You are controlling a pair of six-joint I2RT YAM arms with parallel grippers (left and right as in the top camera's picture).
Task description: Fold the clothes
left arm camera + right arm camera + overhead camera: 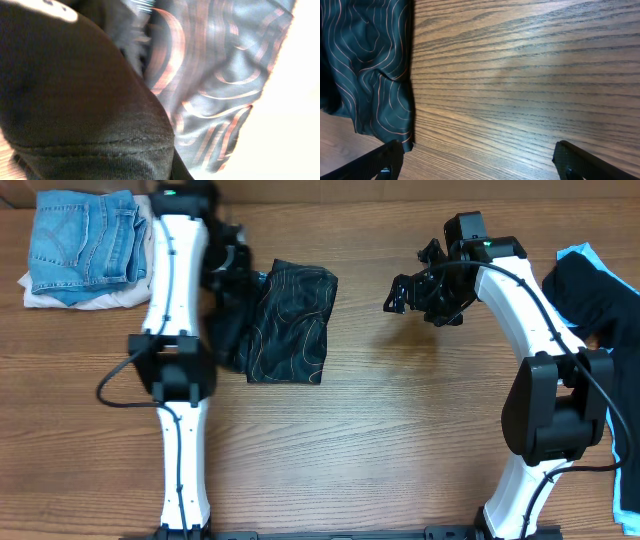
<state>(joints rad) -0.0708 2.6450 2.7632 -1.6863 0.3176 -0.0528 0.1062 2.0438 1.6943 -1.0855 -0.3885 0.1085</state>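
A: Overhead first. Where's the jersey?
B: The black jersey [290,325] with thin contour lines lies crumpled, upper centre-left on the table [400,440]. The left gripper [232,268] sits at its left edge against the cloth, mostly hidden by its own arm.
A: Right side?
B: The right gripper [402,292] is upper centre-right over bare wood, well apart from the jersey. A black-and-light-blue garment [600,300] is at the right edge. Jeans [85,240] are in the upper left corner.
A: Left wrist view?
B: Mostly cloth, blurred. Lined jersey fabric [220,75] runs through the middle, plain black seamed cloth the lower left. Fingers are hidden; they're clenched, but on what can't be told.
A: Right wrist view?
B: The fingers [385,160] are at the bottom corners, spread wide, released. The jersey [365,65] fills the left of the frame. Its hem is just above the bottom-left finger; contact is unclear.
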